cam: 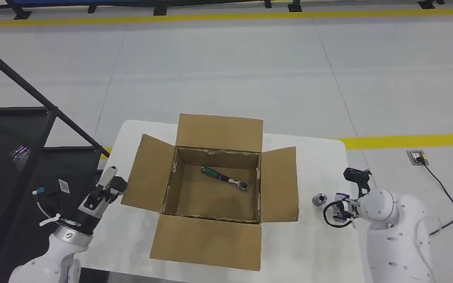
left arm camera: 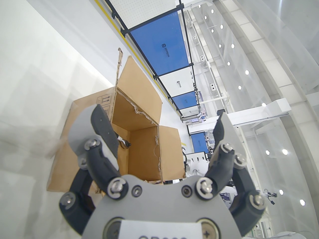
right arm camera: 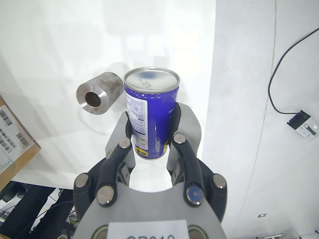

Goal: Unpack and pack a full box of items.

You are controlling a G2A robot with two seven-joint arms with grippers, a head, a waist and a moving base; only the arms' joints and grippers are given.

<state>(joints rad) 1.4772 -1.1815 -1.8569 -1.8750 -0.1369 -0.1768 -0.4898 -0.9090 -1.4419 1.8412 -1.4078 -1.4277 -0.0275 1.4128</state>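
Note:
An open cardboard box (cam: pixel 216 212) stands in the middle of the white table, all flaps folded out. A ratchet wrench (cam: pixel 226 178) with a green handle lies on its floor toward the back. My right gripper (right arm camera: pixel 152 121) is shut on a blue WD-40 can (right arm camera: pixel 152 108), held over the table near its right edge (cam: pixel 341 211). A steel cylinder (right arm camera: pixel 99 93) with a centre bore lies on the table just beside the can (cam: pixel 319 199). My left gripper (left arm camera: pixel 159 125) is open and holds nothing, off the box's left side (cam: pixel 112 182), with the box (left arm camera: pixel 142 138) ahead of it.
A box flap (right arm camera: pixel 15 135) with barcode labels reaches into the right wrist view. The table's right edge (right arm camera: pixel 211 80) runs close to the can, with floor, a cable and a floor socket (right arm camera: pixel 302 125) beyond. A black frame (cam: pixel 42 113) stands at the left.

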